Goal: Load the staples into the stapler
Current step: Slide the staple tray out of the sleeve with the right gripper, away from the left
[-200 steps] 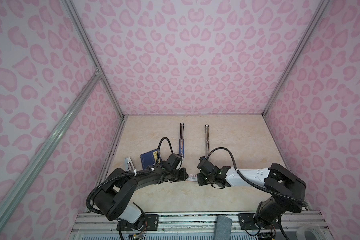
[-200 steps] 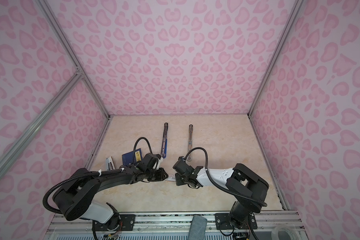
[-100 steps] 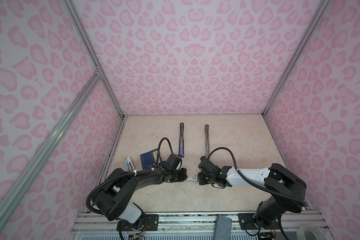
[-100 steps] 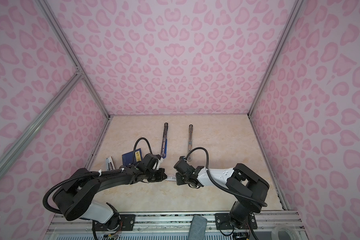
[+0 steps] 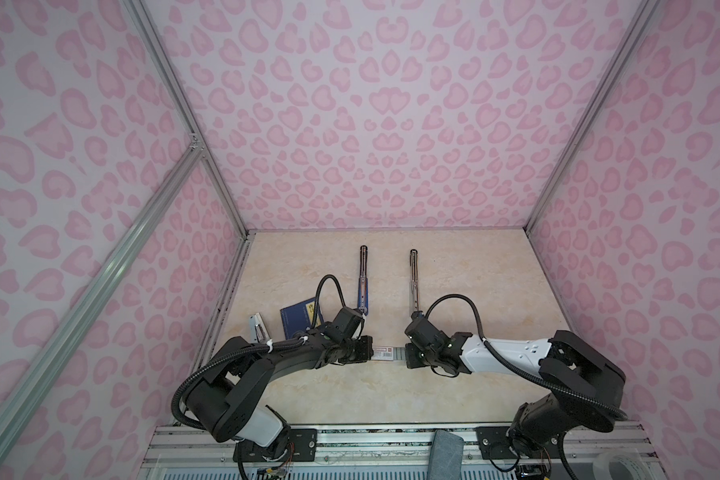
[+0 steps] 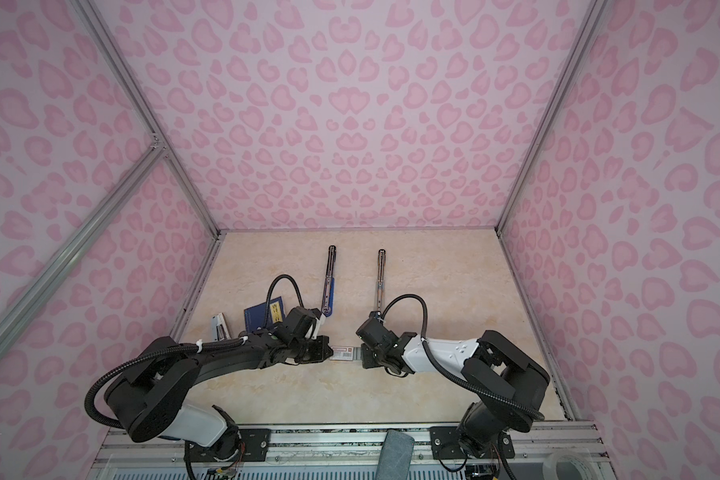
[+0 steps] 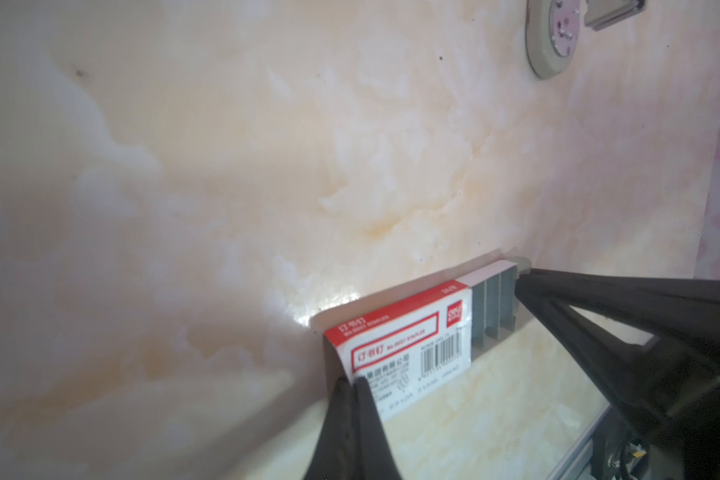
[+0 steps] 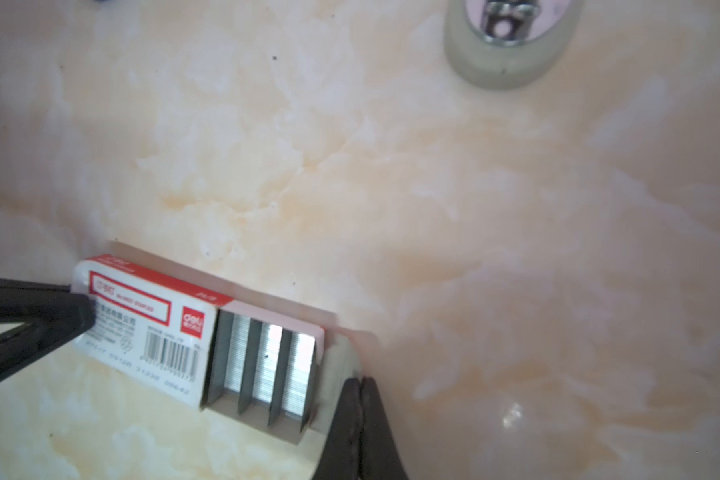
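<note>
Your left gripper (image 7: 346,384) has its jaws pressed together, pinching the thin end edge of the white box (image 7: 408,353). Your right gripper (image 8: 360,384) is closed just as tight, clamped on the end flap of the pale tray (image 8: 336,357), which sticks out of the box's opposite end. The box lies label up, straight between the two grippers. Whether it rests on the table (image 8: 474,208) or hangs just above it, you cannot tell. The staples (image 8: 267,361) sit as grey strips in the exposed tray, just beside the right gripper's tips, with the box sleeve between them and the left gripper.
</note>
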Robot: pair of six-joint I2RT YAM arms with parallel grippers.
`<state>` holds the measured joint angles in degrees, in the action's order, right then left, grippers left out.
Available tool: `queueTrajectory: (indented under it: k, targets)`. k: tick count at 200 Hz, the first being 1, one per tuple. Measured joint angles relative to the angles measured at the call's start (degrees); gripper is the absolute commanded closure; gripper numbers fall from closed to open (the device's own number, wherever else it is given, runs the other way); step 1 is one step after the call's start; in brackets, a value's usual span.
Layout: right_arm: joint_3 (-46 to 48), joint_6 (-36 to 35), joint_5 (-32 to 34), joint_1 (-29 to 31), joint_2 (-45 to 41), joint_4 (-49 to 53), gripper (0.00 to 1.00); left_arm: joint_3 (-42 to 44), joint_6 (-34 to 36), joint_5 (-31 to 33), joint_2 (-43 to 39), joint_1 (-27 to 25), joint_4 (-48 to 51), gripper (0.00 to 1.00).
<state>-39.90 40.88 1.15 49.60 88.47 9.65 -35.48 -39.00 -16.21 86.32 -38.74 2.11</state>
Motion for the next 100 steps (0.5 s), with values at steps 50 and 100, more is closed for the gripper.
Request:
queueTrajectory:
  k: [50, 100]
  targets:
    - [1.75, -0.61, 0.39, -1.79, -2.51, 1.4, 1.0, 0.0, 0.22, 2.36, -1.51, 0.35, 2.78, 0.97]
    - [3.26, 0.42, 0.26, -3.23, -3.63, 0.39, 1.0, 1.29, 0.22, 5.55, -5.6, 2.56, 6.73, 0.97]
